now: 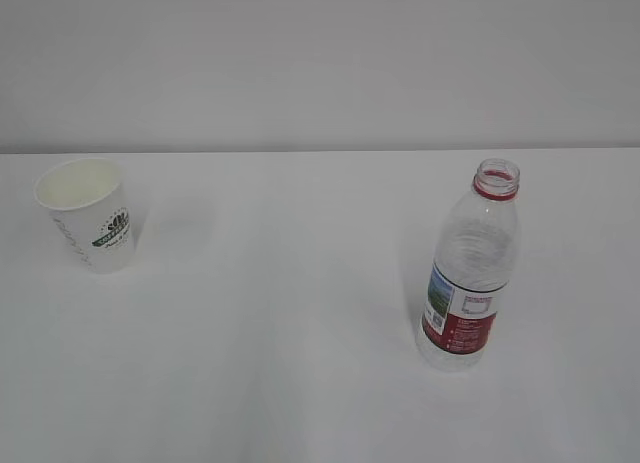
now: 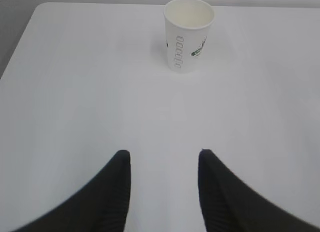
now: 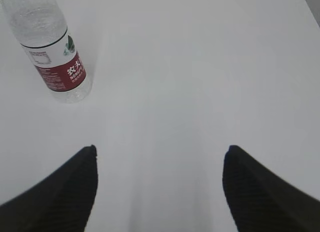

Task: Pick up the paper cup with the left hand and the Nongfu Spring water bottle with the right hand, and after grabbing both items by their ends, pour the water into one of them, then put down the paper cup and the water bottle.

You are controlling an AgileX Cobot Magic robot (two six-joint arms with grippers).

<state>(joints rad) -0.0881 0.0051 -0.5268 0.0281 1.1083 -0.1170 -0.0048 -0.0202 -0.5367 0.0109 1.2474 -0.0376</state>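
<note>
Opening stage of the task, judged from the layout: both items untouched, neither yet grasped.

Paper cup upright on the white tabletop, far left in the exterior view, mouth open, interior apparently dry. Nongfu Spring water bottle upright at the right, well apart from the cup, cap off, red neck ring exposed; water level not discernible through the clear wall.

Left end effector, seen from the left wrist: jaws moderately parted, nothing between them, bare tabletop beneath. Cup ahead and slightly right of the jaw gap, well short of contact.

Right end effector, seen from the right wrist: jaws spread wide, empty, touching nothing. Bottle up and to the left of the gap, off the centreline, only label and lower body in view.

Neither arm visible in the exterior view.

Next move, as a judgement: forward approach on each side. Left: small correction toward the cup, jaw gap perhaps needing to widen to clear the cup wall. Right: larger lateral shift toward the bottle before closing. Light, empty cup likely to tip or slide if nudged by one finger first; uncapped bottle best kept vertical during lift.
</note>
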